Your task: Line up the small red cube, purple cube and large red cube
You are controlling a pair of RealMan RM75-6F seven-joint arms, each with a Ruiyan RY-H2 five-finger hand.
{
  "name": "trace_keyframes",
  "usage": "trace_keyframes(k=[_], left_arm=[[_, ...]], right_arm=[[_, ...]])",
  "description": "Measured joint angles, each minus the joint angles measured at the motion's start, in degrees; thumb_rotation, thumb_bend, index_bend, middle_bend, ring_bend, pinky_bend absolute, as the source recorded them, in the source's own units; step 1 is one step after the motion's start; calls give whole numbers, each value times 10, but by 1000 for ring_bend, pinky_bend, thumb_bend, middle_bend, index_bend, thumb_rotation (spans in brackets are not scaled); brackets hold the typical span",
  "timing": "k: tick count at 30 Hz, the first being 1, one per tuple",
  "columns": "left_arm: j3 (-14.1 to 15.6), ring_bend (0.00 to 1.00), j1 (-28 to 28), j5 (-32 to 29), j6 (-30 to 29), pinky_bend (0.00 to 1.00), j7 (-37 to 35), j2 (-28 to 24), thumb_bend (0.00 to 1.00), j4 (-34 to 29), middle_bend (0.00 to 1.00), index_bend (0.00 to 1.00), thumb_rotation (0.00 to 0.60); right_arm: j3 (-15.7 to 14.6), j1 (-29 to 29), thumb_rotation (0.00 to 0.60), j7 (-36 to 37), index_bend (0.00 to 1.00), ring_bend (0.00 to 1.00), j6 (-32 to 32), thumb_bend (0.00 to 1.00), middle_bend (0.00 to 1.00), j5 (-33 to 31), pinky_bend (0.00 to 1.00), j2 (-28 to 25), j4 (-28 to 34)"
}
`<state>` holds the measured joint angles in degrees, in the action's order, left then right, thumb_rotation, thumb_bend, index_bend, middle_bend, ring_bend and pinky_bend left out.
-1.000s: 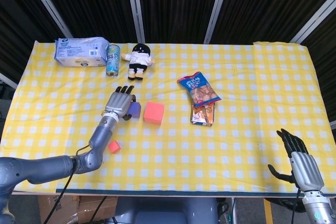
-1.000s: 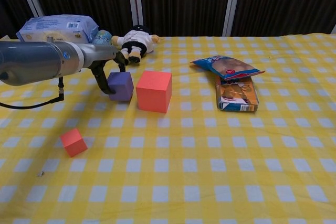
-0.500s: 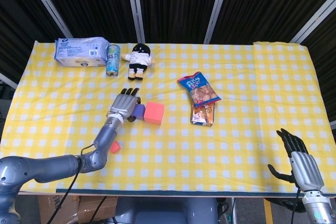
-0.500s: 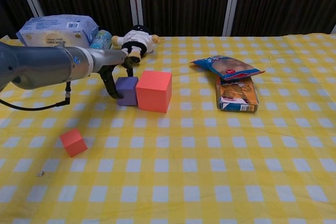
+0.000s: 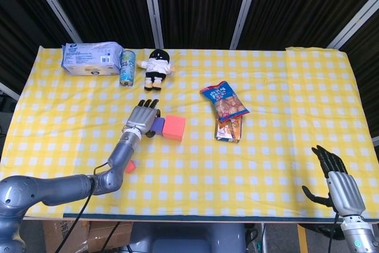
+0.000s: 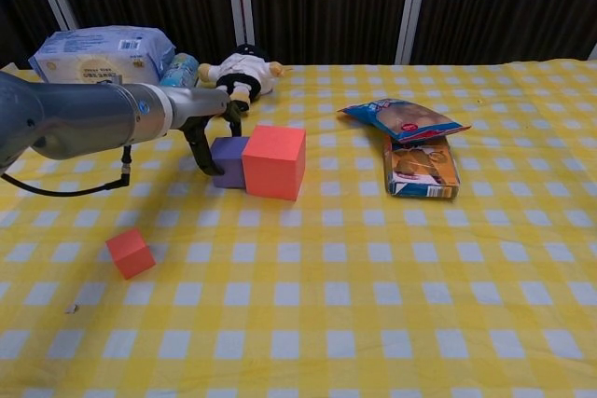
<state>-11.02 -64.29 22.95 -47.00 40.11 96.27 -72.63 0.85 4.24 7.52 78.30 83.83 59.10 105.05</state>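
**Left hand on the purple cube, pressed against the large red cube**

Partly hidden, the purple cube (image 6: pixel 228 161) shows only its top and front in the chest view, because the left hand (image 5: pixel 142 120) covers its far-left side. The hand's fingers (image 6: pixel 200 146) curl down around the cube, touching it; it still rests on the cloth. From the head view, the left forearm crosses over the small red cube (image 5: pixel 130 166), leaving just a corner visible. The right hand (image 5: pixel 336 177) sits at the lower right edge of the head view, well apart from the large red cube (image 6: pixel 273 161), fingers spread and holding nothing; the chest view does not show it.

A table (image 5: pixel 284 146) with a yellow-and-white checked cloth fills both views, with dark panels and pale slanted posts behind it.

Taking the large red cube as the landmark: it is a matte coral-red block, the biggest of the three. The purple cube touches its left side and stands lower. The small red cube (image 6: pixel 130 253) lies nearer the robot and further left, well apart, turned at an angle.

Beyond the large red cube lie a doll (image 5: pixel 156 67), a can (image 5: pixel 127 67) and a white packet (image 5: pixel 91 58). To its right are a snack bag (image 5: pixel 225 100) and a small box (image 5: pixel 228 129).
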Motion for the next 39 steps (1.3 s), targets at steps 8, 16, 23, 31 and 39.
trace_keyframes(k=[8,16,23,31,39], left_arm=[[3,0,-3,-2,-2,0,1,-1,263,-5,0,297,600],[7,0,3,-7,-10,0,-1,-18,260,-24,0,265,600],[9,0,23,-2,-30,0,-19,-51,260,-78,0,264,600],[26,0,81,81,-90,0,-58,-140,257,-208,0,266,600],[80,0,142,146,-153,0,-66,-223,257,-328,0,270,600]], right_arm=[[0,0,600,0,0,0,0,345,0,1,0,-1,0],[0,0,600,1,0,0,0,344,0,1,0,-1,0],[0,-1,600,-1,0,0,2,344,0,1,0,-1,-1],[2,-1,600,-5,0,0,5,344,0,0,0,1,-2],[2,0,600,-15,0,0,5,344,0,3,0,5,-2]])
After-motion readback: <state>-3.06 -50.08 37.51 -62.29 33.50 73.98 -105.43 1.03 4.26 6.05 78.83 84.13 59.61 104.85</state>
